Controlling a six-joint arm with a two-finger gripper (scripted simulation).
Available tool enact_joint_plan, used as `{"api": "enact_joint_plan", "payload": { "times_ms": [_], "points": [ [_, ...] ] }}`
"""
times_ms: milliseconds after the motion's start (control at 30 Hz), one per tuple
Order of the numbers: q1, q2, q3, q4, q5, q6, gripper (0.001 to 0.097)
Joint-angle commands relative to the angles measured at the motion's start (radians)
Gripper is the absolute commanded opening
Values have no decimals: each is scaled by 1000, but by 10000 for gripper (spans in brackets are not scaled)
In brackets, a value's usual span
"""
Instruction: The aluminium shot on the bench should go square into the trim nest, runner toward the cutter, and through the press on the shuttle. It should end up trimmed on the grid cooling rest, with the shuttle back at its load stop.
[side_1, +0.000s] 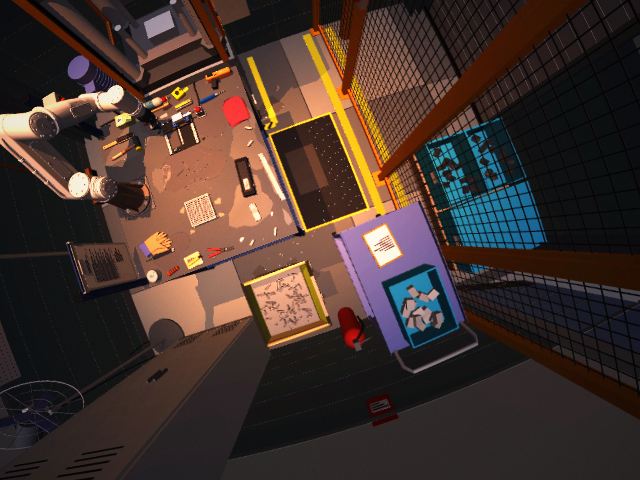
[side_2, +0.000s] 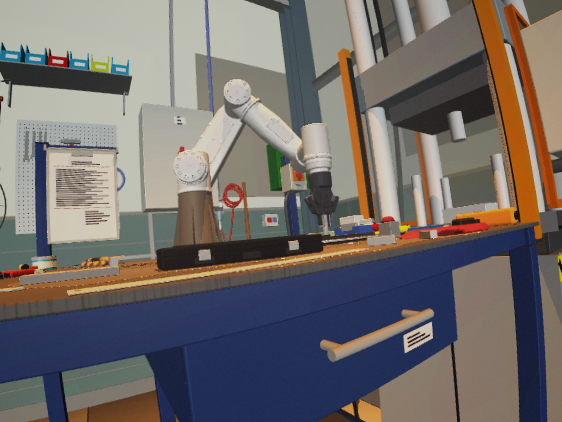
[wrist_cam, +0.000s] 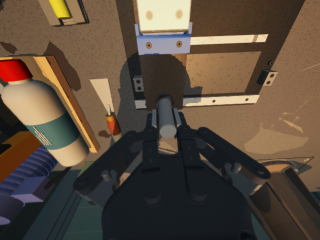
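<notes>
The base of the grey upright handle (wrist_cam: 165, 117) is in view just beyond my fingertips, and it stands at the near end of the shuttle frame. The shuttle's blue nest plate (wrist_cam: 163, 42) carries the pale aluminium shot (wrist_cam: 164, 14) at the far end of the rails (side_1: 181, 135), toward the press (side_2: 440, 90). The white grid cooling rest (side_1: 200, 209) lies mid-bench, well away from the rails. My gripper (wrist_cam: 165, 124) (side_2: 324, 216) (side_1: 155, 118) points down at the handle and is closed around it.
Behind the rails stands the press with its orange guard posts (side_2: 356, 130). A white spray bottle with a red cap (wrist_cam: 38, 108) lies left of my gripper, beside an orange-handled tool (wrist_cam: 113, 125). A long black case (side_2: 240, 250) and a red pad (side_1: 235, 110) lie on the bench.
</notes>
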Motion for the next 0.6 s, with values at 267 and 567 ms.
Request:
{"api": "enact_joint_plan", "payload": {
  "times_ms": [267, 567],
  "points": [
    [0, 0, 0, 0, 1, 0, 80],
    [-2, -5, -15, 0, 10, 2, 80]
  ]
}}
